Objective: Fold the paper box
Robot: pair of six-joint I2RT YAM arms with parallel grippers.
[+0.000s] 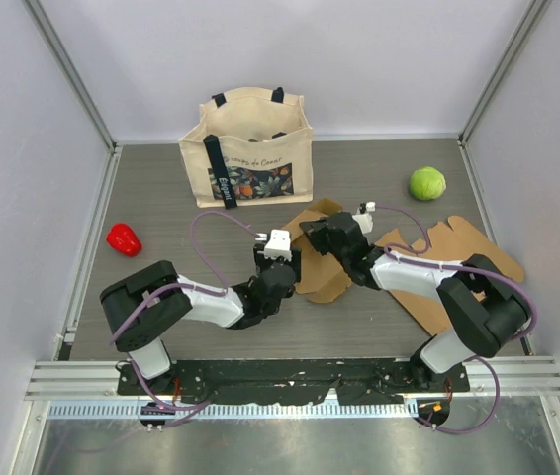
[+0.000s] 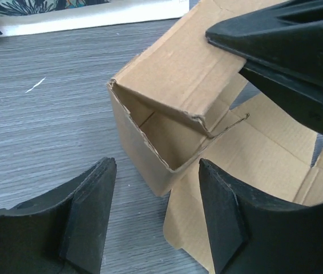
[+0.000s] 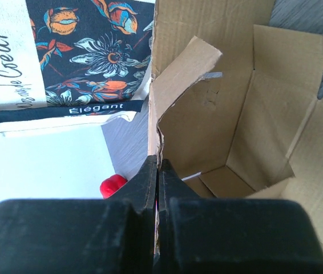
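Note:
The brown paper box [image 1: 325,272] lies mid-table, partly formed, with loose flaps spread around it. In the left wrist view its open end [image 2: 167,85] faces me and one flap is bent inward across the mouth. My left gripper [image 2: 157,211] is open just short of the box's near corner, nothing between its fingers [image 2: 87,217]; from above it [image 1: 292,269] sits at the box's left side. My right gripper [image 3: 158,165] is shut on the torn upper edge of a box wall [image 3: 207,125]; from above it [image 1: 312,231] is at the box's far corner.
A cream tote bag [image 1: 248,148] with a floral panel stands behind the box. A red pepper [image 1: 124,238] lies at the left and a green ball [image 1: 426,183] at the back right. Another flat cardboard sheet [image 1: 458,247] lies under the right arm.

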